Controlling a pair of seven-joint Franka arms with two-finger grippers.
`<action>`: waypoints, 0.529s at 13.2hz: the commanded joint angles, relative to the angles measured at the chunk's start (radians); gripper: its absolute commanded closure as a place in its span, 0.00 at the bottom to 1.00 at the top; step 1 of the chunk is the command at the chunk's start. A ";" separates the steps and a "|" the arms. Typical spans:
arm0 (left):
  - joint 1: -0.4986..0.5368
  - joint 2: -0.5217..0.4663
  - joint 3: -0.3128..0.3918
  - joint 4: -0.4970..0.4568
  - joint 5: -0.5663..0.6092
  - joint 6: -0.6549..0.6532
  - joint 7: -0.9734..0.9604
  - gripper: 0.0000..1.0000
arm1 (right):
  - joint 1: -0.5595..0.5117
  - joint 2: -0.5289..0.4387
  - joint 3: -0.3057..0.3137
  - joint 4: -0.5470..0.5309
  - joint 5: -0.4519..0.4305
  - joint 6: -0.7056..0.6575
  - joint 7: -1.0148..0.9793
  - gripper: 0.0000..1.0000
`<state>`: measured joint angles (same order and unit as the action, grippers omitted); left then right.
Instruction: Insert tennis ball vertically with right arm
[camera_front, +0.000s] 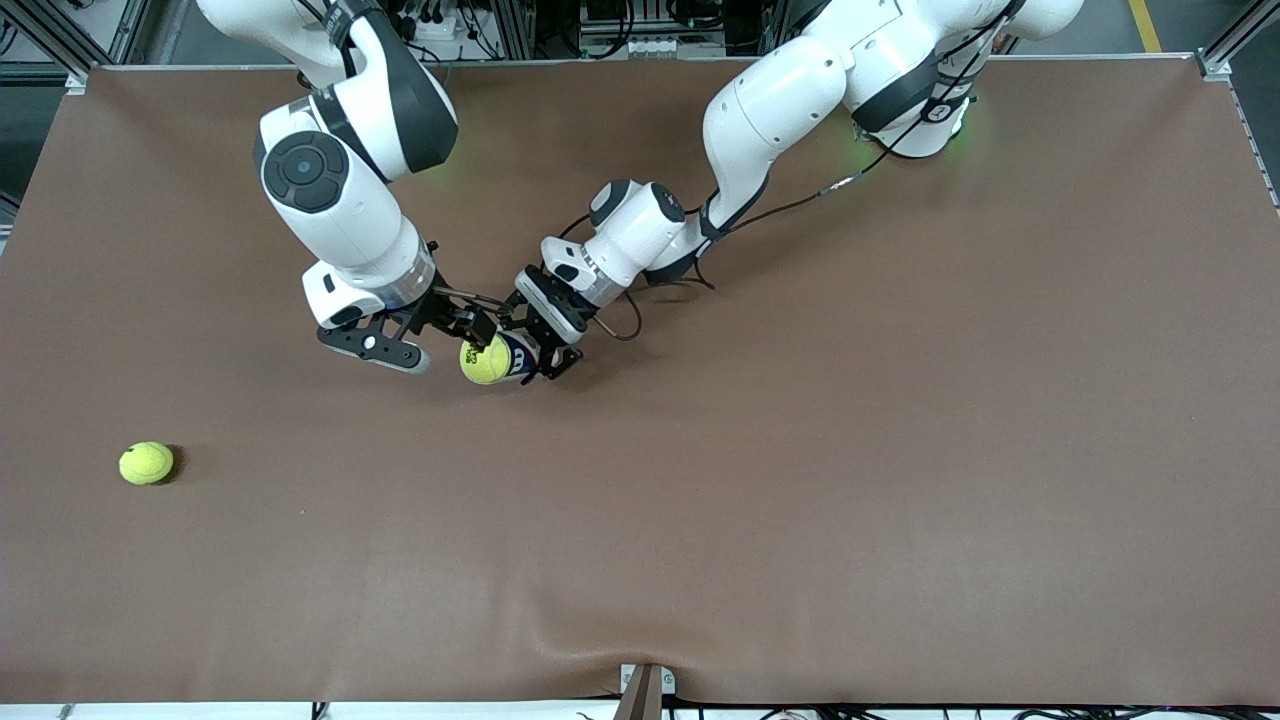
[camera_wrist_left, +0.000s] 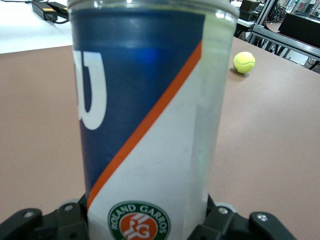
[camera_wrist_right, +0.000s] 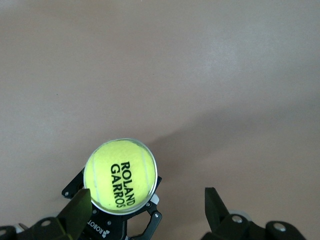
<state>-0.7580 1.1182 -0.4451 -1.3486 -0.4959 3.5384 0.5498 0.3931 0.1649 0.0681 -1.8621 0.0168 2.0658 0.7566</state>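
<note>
Right wrist view gives you the clearest reading of progress: a tennis ball (camera_wrist_right: 120, 176) printed ROLAND GARROS sits in the round mouth of the can (camera_wrist_right: 148, 155), seen from straight above, and the right gripper (camera_wrist_right: 147, 209) stands over it with its fingers spread wide and nothing between them. Judging by that, the insertion looks done or all but done; you cannot tell from here how deep the ball has settled. In the front view the can (camera_front: 518, 358) stands upright near the middle of the table (camera_front: 900, 450), and the left gripper (camera_front: 535, 352) is clamped on its lower part; the left wrist view shows the blue, white and orange label close up between those fingers. A second tennis ball (camera_front: 146, 463) lies loose on the table, nearer the front camera and toward the right arm's end, well apart from the can, so it may be what remains for you. The surface is a plain brown mat, slightly rippled at its near edge. Metal framing and cabling stand along the base end.
</note>
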 joint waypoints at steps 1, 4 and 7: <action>-0.011 -0.003 0.011 0.011 0.011 0.013 -0.005 0.24 | -0.020 -0.011 0.006 -0.002 0.003 -0.007 -0.031 0.00; -0.011 -0.003 0.011 0.011 0.011 0.013 -0.005 0.24 | -0.081 -0.016 -0.007 -0.002 0.002 -0.009 -0.164 0.00; -0.011 -0.003 0.013 0.011 0.023 0.013 -0.005 0.24 | -0.202 -0.015 -0.007 -0.005 0.000 -0.006 -0.374 0.00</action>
<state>-0.7583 1.1182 -0.4432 -1.3470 -0.4932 3.5384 0.5498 0.2683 0.1642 0.0502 -1.8618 0.0162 2.0661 0.5092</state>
